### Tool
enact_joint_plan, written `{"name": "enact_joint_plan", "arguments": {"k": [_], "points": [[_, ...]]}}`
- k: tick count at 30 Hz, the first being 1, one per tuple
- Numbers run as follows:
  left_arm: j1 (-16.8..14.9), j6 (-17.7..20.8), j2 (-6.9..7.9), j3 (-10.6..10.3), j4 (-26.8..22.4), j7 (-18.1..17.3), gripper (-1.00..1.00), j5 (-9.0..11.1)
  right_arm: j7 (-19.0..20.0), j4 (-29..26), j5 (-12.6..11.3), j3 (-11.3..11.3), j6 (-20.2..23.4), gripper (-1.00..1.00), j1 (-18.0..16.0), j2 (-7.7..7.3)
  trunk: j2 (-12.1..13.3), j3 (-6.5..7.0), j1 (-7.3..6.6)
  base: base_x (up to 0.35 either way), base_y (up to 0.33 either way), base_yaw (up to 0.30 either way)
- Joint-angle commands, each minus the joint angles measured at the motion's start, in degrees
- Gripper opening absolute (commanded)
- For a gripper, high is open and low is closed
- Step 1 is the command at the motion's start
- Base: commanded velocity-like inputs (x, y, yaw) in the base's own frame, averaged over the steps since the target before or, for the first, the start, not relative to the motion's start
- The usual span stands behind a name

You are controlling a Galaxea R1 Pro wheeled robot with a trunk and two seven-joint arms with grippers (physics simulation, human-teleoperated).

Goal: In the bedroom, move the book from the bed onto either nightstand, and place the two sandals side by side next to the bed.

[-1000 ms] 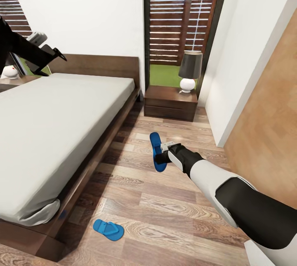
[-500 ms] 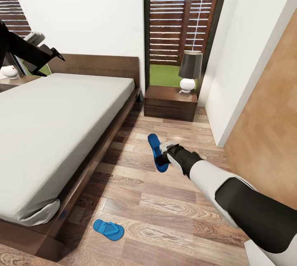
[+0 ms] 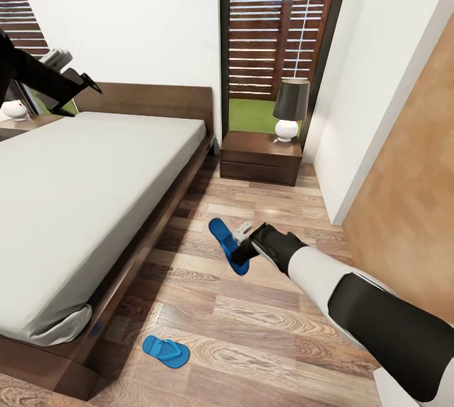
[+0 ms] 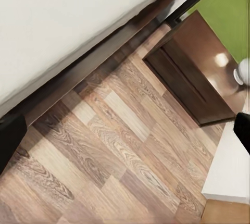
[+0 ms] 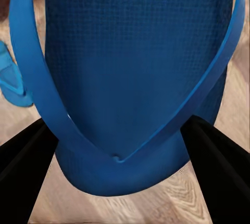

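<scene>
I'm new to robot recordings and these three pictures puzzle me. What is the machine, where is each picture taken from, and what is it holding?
It is a two-armed robot in a simulated bedroom. The wide picture comes from a camera on its head; the other two come from cameras near each arm's gripper. In the head view, the right gripper is shut on a blue sandal, held tilted above the wood floor. The right wrist view shows that sandal close up, its strap between the dark fingers. A second sandal lies on the floor by the foot of the bed. A nightstand with a lamp stands beyond. The left gripper hangs above the bed; I cannot tell whether it is open.
</scene>
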Motion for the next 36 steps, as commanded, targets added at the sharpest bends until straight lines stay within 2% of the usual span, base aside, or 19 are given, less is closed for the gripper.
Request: {"name": "enact_joint_plan", "arguments": {"k": [1, 2, 3, 7, 11, 15, 25, 32, 36], "points": [[0.0, 0.1, 0.08, -0.4, -0.1, 0.0, 1.00, 0.6, 1.0, -0.3, -0.4, 1.4, 0.2, -1.00, -0.1, 0.00, 0.0, -0.05, -0.01, 0.000, 0.000, 0.000], [0.0, 0.2, 0.07, -0.4, -0.1, -0.4, 1.00, 0.6, 1.9, -0.6, -0.4, 2.4, 0.2, -1.00, -0.1, 0.00, 0.0, -0.05, -0.01, 0.000, 0.000, 0.000], [0.0, 0.2, 0.04, -0.4, 0.0, -1.2, 1.00, 0.6, 3.6, -1.3, -0.4, 4.8, 0.2, -1.00, -0.1, 0.00, 0.0, -0.05, -0.01, 0.000, 0.000, 0.000], [0.0, 0.2, -0.01, -0.4, 0.0, -2.1, 1.00, 0.6, 6.5, -2.4, -0.4, 10.5, -0.2, -1.00, -0.1, 0.00, 0.0, -0.05, -0.01, 0.000, 0.000, 0.000], [0.0, 0.3, 0.01, -0.4, 0.0, -2.6, 1.00, 0.6, 8.9, -3.0, -0.5, 14.7, -0.7, -1.00, -0.1, 0.00, 0.0, -0.05, -0.01, 0.000, 0.000, 0.000], [0.0, 0.3, 0.03, -0.4, 0.0, -2.8, 1.00, 0.5, 12.8, -3.8, -0.5, 16.8, -0.9, -1.00, -0.1, 0.00, 0.0, -0.05, -0.01, 0.000, 0.000, 0.000], [0.0, 0.3, 0.03, -0.4, 0.0, -2.9, 1.00, 0.5, 21.5, -4.4, -0.5, 18.1, -0.8, -1.00, 0.5, 0.00, 0.0, -0.05, -0.01, 0.000, 0.000, 0.000], [0.0, 0.8, 0.07, -0.5, 0.1, -2.9, 1.00, 0.4, 22.4, -4.4, -0.4, 19.3, -0.8, -1.00, 2.8, 0.00, 0.0, -0.05, -0.01, 0.000, 0.004, 0.000], [0.0, 2.2, 0.18, -0.6, 0.1, -2.8, 1.00, 0.4, 22.5, -4.4, -0.4, 23.2, 0.0, -1.00, 3.4, 0.00, 0.0, -0.05, -0.01, 0.000, 0.062, 0.000]]}}
